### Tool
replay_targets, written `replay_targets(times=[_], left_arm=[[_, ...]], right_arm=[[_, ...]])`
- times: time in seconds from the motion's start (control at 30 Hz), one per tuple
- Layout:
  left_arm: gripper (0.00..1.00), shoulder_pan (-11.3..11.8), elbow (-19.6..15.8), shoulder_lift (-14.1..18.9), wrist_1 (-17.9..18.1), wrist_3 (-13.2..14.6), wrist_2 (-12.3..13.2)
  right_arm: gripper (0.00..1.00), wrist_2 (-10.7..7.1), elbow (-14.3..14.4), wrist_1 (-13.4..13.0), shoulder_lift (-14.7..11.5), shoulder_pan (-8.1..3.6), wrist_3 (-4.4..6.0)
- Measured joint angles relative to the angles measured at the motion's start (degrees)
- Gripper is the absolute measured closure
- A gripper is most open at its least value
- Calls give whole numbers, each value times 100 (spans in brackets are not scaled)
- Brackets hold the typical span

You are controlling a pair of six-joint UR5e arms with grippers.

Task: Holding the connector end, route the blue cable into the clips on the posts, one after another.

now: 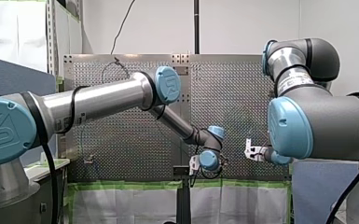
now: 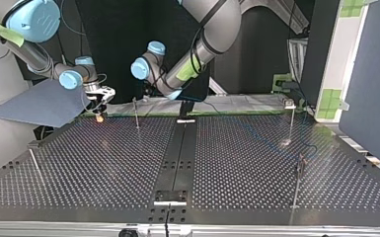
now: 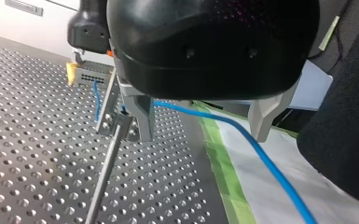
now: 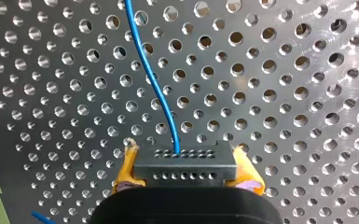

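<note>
Right pincer [image 4: 185, 173]: grips the dark connector [image 4: 185, 164] by its two ends between yellow pads [image 4: 127, 171], above the perforated counter [image 4: 307, 93]. Blue cable [image 4: 175, 140]: leaves the connector's face and runs away across the holes. Left pincer [image 3: 203, 133]: released, metal fingers [image 3: 140, 116] spread wide; straddles the cable, which passes between them and on over the green-taped edge [image 3: 224, 172]. Clip [image 3: 116, 122] on slim post [image 3: 103, 175]: sits just beside one left finger; seems to carry the cable, though the seating is hard to make out. Top view: places both pincers near the counter's far edge, close to that post, with other posts [image 2: 292, 123] standing well apart.
</note>
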Motion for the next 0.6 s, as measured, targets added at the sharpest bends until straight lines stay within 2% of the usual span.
replay_targets(times=[0.33, 0.6], left_arm=[[0, -100, -129, 120, 169, -72, -37], [0, -176, -417, 256, 545, -130, -148]], right_arm=[[100, 0, 0, 3, 8, 5, 7], [100, 0, 1, -3, 12, 7, 8]])
